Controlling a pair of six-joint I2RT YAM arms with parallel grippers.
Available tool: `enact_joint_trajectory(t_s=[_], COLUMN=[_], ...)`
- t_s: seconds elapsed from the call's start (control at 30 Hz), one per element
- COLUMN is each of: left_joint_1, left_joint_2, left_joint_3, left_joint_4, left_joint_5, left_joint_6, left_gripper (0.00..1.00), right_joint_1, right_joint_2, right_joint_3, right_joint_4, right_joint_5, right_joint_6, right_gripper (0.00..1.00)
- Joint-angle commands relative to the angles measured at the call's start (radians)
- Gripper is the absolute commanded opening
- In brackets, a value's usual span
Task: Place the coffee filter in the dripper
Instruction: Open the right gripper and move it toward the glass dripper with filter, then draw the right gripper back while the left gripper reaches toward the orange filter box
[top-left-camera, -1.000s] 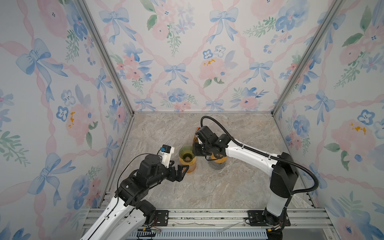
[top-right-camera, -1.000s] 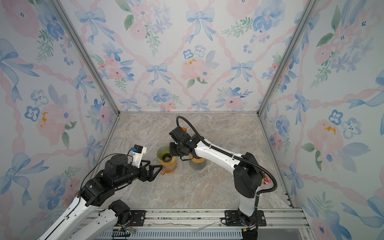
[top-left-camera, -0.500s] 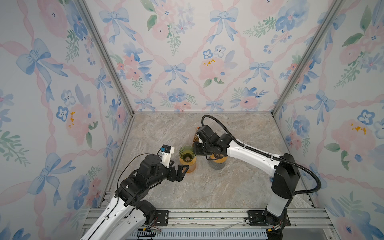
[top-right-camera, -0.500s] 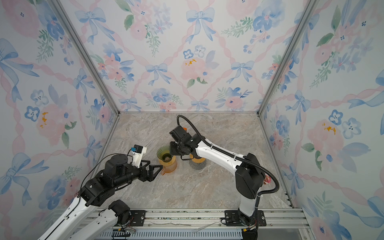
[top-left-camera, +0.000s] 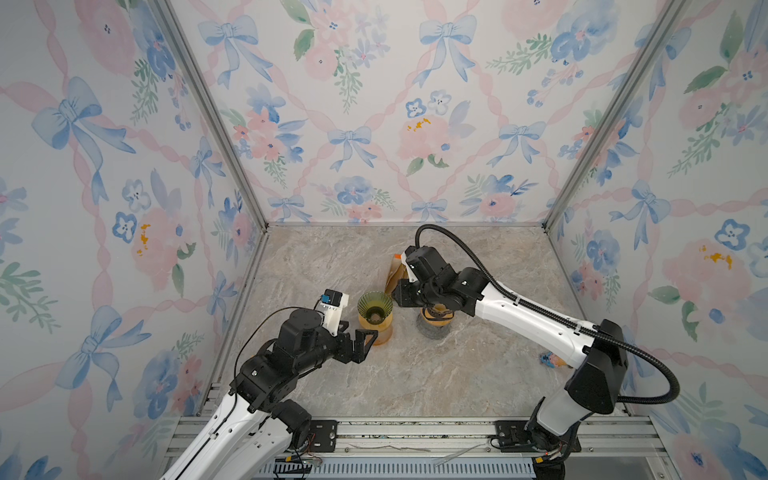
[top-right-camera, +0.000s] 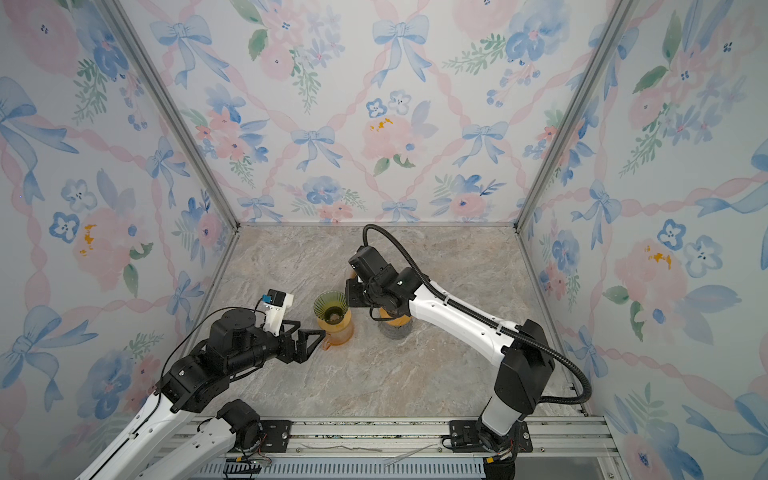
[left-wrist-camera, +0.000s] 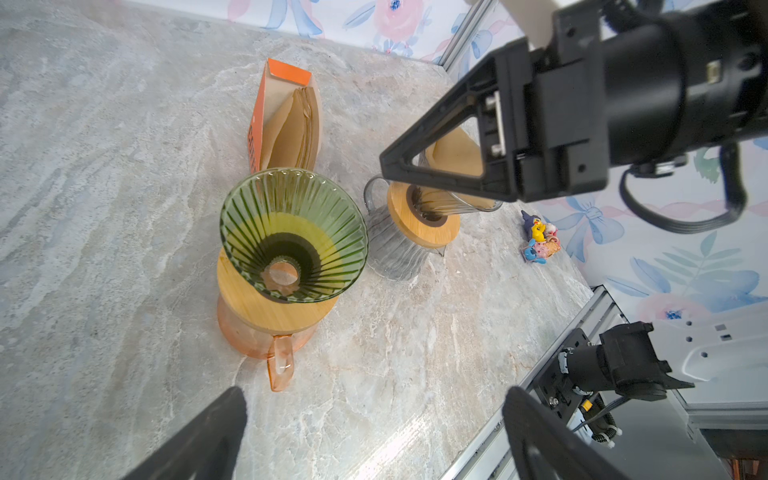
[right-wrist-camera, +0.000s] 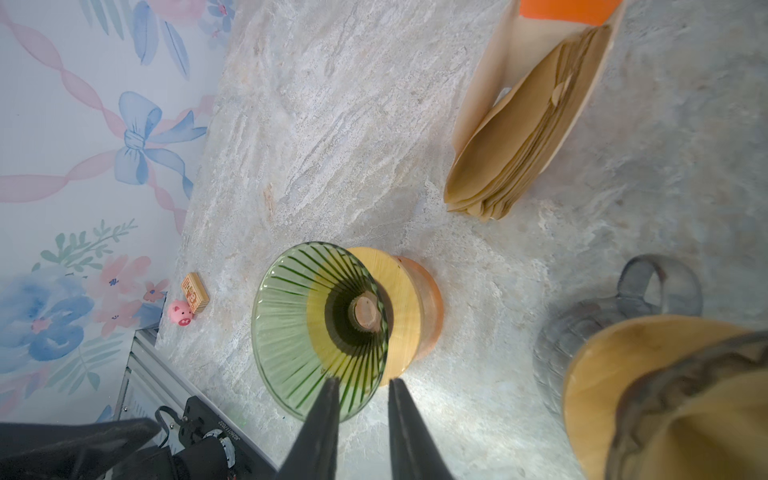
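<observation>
Basically two drippers (left-wrist-camera: 293, 232) (left-wrist-camera: 432, 205) are sitting mouth-up, one coffee filter (left-wrist-camera: 455, 156) pointing tip-down; left tool (left-wrist-camera: 372, 392) gaping, right tool (right-wrist-camera: 363, 380) barely parted, both empty.

The right gripper (right-wrist-camera: 362, 380) is easing its jaws a little wider, with nothing between its fingertips. Its wrist is drifting slightly toward the back wall in both top views, drawing away from the paper filter (left-wrist-camera: 455, 156) sitting in the clear dripper (left-wrist-camera: 434, 203).
</observation>
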Motion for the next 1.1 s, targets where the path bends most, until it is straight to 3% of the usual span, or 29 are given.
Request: enact_joint_trajectory(t_s=[0.0,0.27,0.53,0.7,1.07], left_joint_1=[0.011,0.035,0.045,0.045,0.044], left_joint_2=[0.006,0.044,0.053,0.056,0.134], left_joint_3=[-0.005,-0.001,0.0,0.007,0.088], left_joint_4=[0.009,0.009,0.011,0.008,0.012], left_joint_5=[-0.013,0.0,0.008,0.012,-0.013], left_joint_6=[0.004,0.008,0.012,0.014,0.027], left_gripper=[0.98,0.98,0.98,0.98,0.98], right_joint_1=[0.022,0.078,0.113,0.11,0.072], right_joint_2=[-0.079,-0.233,-0.377,-0.457,-0.676], right_joint_3=[-0.049,-0.183,-0.293,-0.356,-0.512], right_joint_4=[-0.001,0.044,0.066,0.068,0.087], right_joint_5=[0.031,0.125,0.199,0.262,0.323], right_joint_6=[-0.056,-0.161,-0.196,-0.212,-0.31], right_gripper=[0.29,0.47,0.83,0.98,0.96])
